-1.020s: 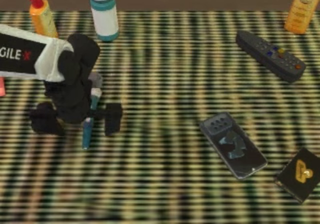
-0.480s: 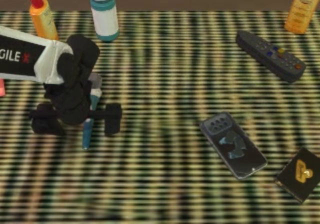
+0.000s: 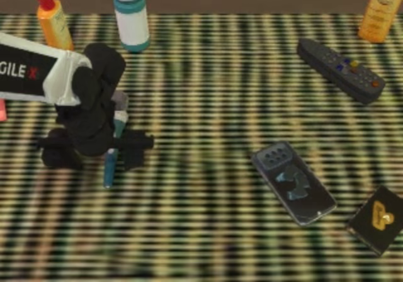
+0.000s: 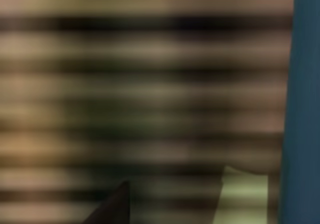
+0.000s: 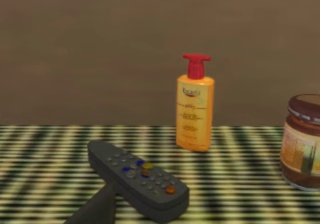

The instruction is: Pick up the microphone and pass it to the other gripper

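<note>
My left gripper [image 3: 97, 146] is down over the small teal-handled microphone with the silver mesh head [image 3: 111, 162], which lies on the striped table [image 3: 208, 225] at its left side. The black fingers [image 3: 135, 145] stand well apart on either side of the handle; I cannot tell whether they touch it. My right arm is outside the top view.
</note>
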You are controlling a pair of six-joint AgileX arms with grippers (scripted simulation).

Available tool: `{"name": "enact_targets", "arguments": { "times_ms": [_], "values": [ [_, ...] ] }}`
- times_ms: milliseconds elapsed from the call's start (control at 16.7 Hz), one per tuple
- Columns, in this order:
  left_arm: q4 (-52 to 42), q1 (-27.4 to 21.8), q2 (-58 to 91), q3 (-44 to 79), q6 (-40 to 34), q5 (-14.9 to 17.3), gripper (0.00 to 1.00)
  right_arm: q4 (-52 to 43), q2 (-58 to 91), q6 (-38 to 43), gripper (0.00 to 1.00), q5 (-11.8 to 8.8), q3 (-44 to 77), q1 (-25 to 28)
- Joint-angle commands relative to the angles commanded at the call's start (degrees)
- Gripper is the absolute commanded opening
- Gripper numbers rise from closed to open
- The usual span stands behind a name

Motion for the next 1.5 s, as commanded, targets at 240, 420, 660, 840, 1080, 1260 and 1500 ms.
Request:
{"name": "enact_targets", "arguments": {
  "times_ms": [240,420,660,840,1080,1260,1500],
  "values": [
    [0.0,0.0,0.0,0.0,0.0,0.0,0.0,0.0,0.0,0.0,1.0,0.0,0.0,0.0],
    [0.0,0.0,0.0,0.0,0.0,0.0,0.0,0.0,0.0,0.0,1.0,0.0,0.0,0.0],
    [0.0,0.0,0.0,0.0,0.0,0.0,0.0,0.0,0.0,0.0,1.0,0.0,0.0,0.0],
    [-1.04,-0.08,-3.76,1.15,0.86,-0.67,0.0,0.0,0.0,0.0,1.0,0.0,0.0,0.0],
    [7.32,0.04,-5.11,-0.55,2.63,2.84,0.0,0.0,0.0,0.0,1.0,0.0,0.0,0.0],
    [18.71,0.43,-7.27,-3.4,4.86,7.41,0.0,0.0,0.0,0.0,1.0,0.0,0.0,0.0],
    [38.4,1.14,-11.32,-9.12,8.58,14.97,0.0,0.0,0.0,0.0,1.0,0.0,0.0,0.0]
  ]
}}
